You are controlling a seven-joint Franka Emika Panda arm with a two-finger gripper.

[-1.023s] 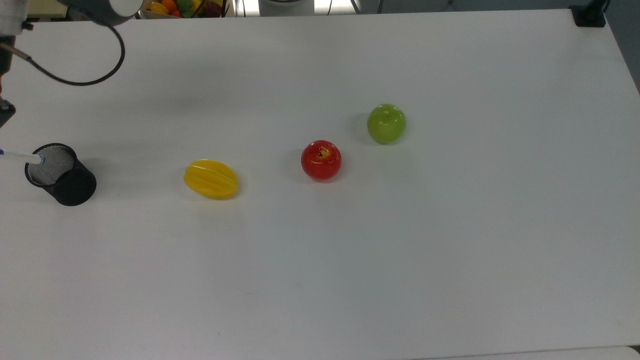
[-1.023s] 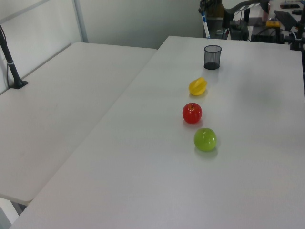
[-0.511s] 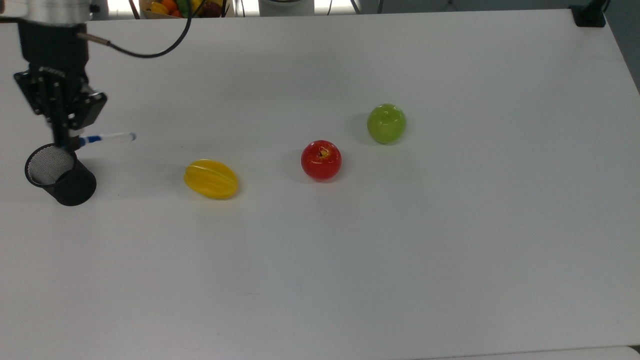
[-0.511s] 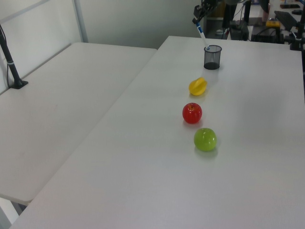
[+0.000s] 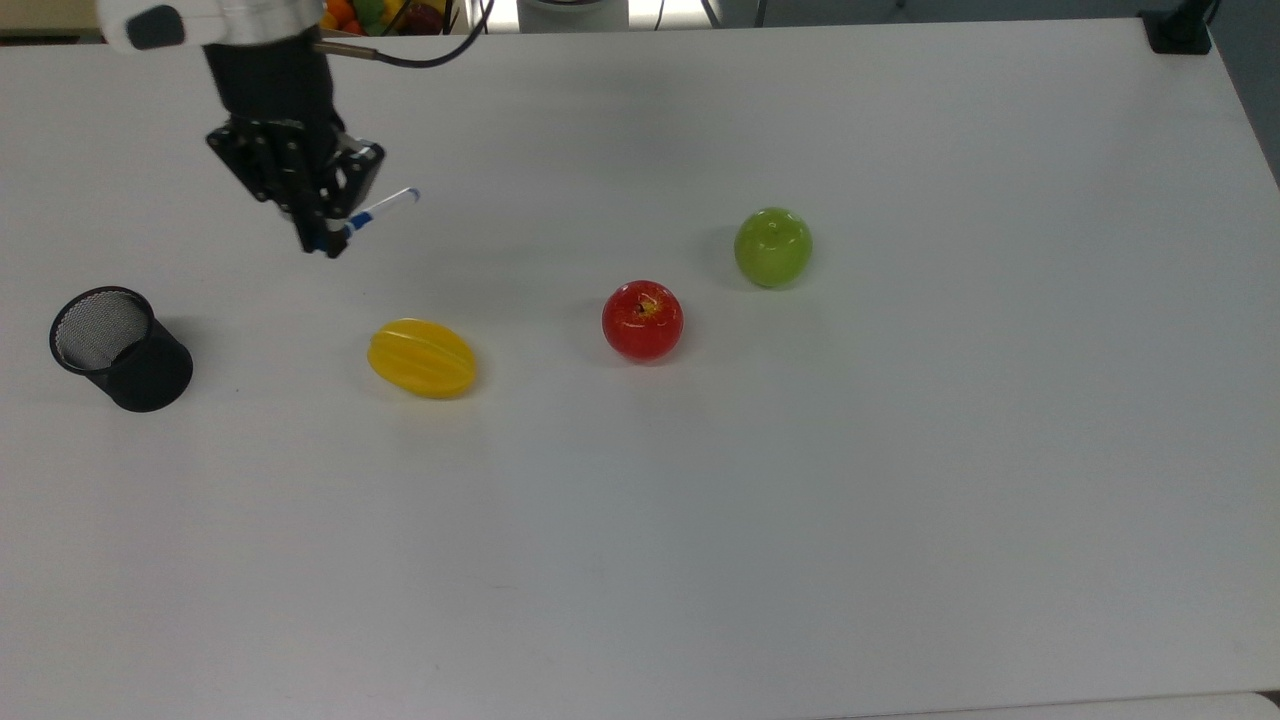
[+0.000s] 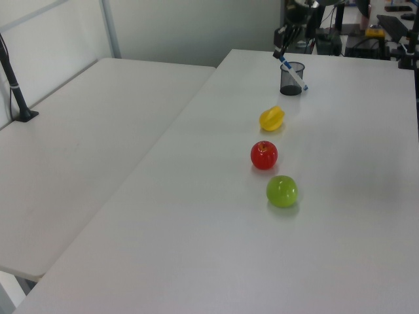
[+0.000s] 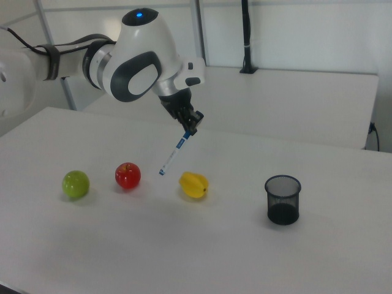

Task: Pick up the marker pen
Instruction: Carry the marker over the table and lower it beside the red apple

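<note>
Here, going left to right across the top view, a black mesh pen cup (image 5: 120, 348) stands open-mouthed near the left edge of the white table (image 5: 900, 500). Next comes the gripper (image 5: 322, 232), its fingers pinched on the blue-capped end of the marker pen (image 5: 378, 210), carried in the air well clear of the cup. A yellow starfruit (image 5: 422, 357), a red apple (image 5: 642, 320) and a green apple (image 5: 773, 247) follow in a loose row.

The pen looks light and rigid, with a smooth plastic barrel that could slide or swivel in a narrow pinch. A hold nearer the blue mid band would probably steady it better than the end grip seen now.

The right view shows what the top view flattens: the pen (image 7: 174, 152) hangs steeply down from the gripper (image 7: 191, 124), its free tip above the tabletop between apple and starfruit. The left view sets the pen (image 6: 294, 75) in front of the cup (image 6: 292, 78).
</note>
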